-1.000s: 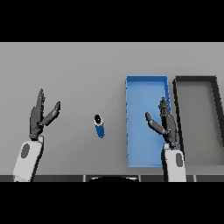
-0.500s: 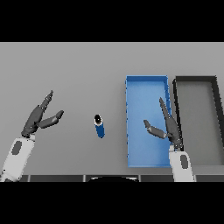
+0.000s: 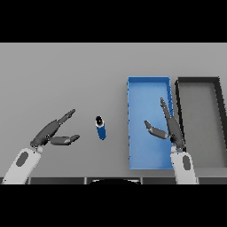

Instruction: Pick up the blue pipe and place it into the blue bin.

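Note:
A short blue pipe (image 3: 101, 128) with a dark open end stands upright on the grey table, left of the blue bin (image 3: 135, 162). My left hand (image 3: 49, 133) hovers open to the left of the pipe, fingers pointing toward it, a small gap between them. My right hand (image 3: 170, 127) is open over the blue bin's right side, fingers straight and pointing away from me, thumb stretched out left. Neither hand holds anything.
A dark grey bin (image 3: 219, 115) stands directly right of the blue bin, their long sides nearly touching. Both bins sit on the right half of the grey table (image 3: 62, 84).
My left hand has dropped lower and tilted its fingers rightward toward the pipe. The right hand has turned more edge-on, with its thumb spread. The pipe has not moved.

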